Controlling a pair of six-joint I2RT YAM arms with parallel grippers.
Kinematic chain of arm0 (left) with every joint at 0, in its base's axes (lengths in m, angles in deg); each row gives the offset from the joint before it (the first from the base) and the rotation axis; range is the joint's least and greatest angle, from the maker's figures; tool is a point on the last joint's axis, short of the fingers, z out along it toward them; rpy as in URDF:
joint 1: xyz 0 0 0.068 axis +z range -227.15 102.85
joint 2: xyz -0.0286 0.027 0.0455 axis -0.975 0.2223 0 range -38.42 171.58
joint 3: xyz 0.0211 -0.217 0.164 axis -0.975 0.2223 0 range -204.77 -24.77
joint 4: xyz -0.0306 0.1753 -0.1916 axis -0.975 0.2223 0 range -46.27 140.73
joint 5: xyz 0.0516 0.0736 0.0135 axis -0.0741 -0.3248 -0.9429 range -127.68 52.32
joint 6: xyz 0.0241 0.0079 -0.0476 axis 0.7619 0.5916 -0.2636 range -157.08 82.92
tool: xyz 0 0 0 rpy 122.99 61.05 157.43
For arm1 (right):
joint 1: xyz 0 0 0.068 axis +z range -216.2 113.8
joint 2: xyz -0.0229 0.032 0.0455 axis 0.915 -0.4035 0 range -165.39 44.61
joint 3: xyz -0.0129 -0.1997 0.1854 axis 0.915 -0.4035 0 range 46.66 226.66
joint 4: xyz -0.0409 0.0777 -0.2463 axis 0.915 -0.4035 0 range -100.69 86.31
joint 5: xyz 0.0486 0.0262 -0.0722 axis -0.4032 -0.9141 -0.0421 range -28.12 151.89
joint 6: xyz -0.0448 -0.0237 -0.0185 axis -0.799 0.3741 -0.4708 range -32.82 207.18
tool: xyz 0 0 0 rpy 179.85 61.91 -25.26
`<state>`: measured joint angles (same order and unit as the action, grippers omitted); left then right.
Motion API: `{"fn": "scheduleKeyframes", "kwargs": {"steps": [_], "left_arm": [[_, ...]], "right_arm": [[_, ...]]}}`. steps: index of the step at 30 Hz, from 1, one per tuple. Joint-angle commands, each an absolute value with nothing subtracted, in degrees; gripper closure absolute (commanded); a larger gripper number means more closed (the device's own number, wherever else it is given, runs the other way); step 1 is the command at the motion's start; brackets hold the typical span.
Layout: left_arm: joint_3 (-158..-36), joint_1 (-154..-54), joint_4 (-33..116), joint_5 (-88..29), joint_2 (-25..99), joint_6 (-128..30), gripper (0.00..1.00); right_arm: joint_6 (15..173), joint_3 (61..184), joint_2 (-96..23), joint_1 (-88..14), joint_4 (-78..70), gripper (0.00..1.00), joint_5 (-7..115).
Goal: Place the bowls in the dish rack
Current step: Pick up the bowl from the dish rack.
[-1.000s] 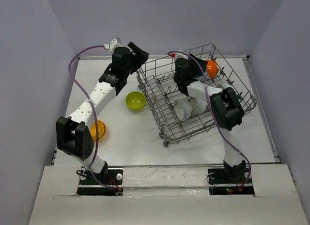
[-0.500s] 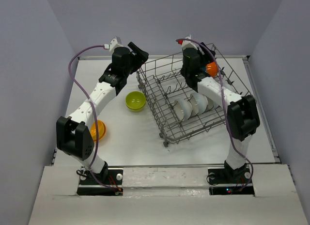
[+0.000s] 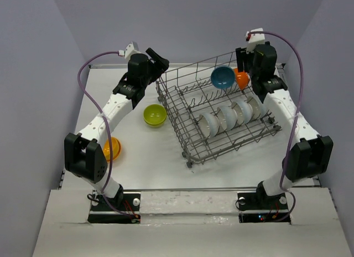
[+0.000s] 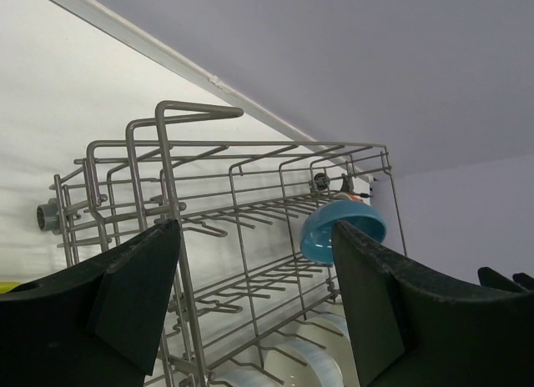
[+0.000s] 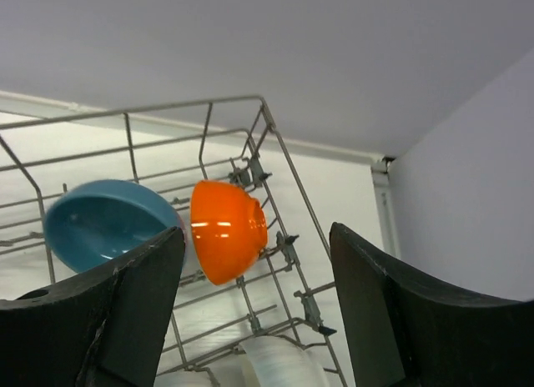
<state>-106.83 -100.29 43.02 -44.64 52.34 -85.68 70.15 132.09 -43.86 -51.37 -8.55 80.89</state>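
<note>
Finishes: wire, bowls, fingers, worktop.
The dish rack (image 3: pixel 178 103) is bare grey metal wire, dull satin. The orange bowl (image 5: pixel 227 228) is smooth and glossy, with a bright highlight on its side; the blue bowl (image 5: pixel 100 224) is smooth with a softer sheen. The white bowls (image 3: pixel 228 117) and lime green bowl (image 3: pixel 155 114) are smooth, faint gloss. Matt black plastic on the left fingers (image 4: pixel 133 295) and right fingers (image 5: pixel 133 312). The worktop (image 3: pixel 144 154) is white, matt.

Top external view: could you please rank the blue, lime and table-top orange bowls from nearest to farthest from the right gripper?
1. Blue bowl, in the dish rack's far corner, beside the right gripper.
2. Lime bowl, on the table left of the rack.
3. Orange bowl, at the table's near left.
</note>
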Motion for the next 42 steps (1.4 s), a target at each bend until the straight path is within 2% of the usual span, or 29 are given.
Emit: {"fn": "scheduleKeyframes", "kwargs": {"steps": [1,7,13,23,42], "left_arm": [[-106.15,-100.18,40.12,-46.65,50.53,-84.36,0.18],[-105.98,-100.18,39.86,-47.35,50.26,-84.10,0.18],[-105.80,-100.09,39.60,-47.09,50.35,-84.19,0.17],[-105.80,-99.92,39.51,-46.56,50.79,-84.45,0.17],[-105.54,-99.74,39.24,-47.18,51.14,-84.10,0.17]], "right_arm": [[79.53,135.77,-48.27,-58.45,-16.16,0.24,60.94],[83.31,140.00,-53.21,-64.26,-19.16,0.21,45.39],[84.11,140.88,-56.37,-65.32,-19.16,0.22,38.25],[83.32,140.97,-58.22,-65.32,-19.33,0.24,36.22],[83.05,143.70,-65.34,-65.32,-15.73,0.30,41.58]]}}
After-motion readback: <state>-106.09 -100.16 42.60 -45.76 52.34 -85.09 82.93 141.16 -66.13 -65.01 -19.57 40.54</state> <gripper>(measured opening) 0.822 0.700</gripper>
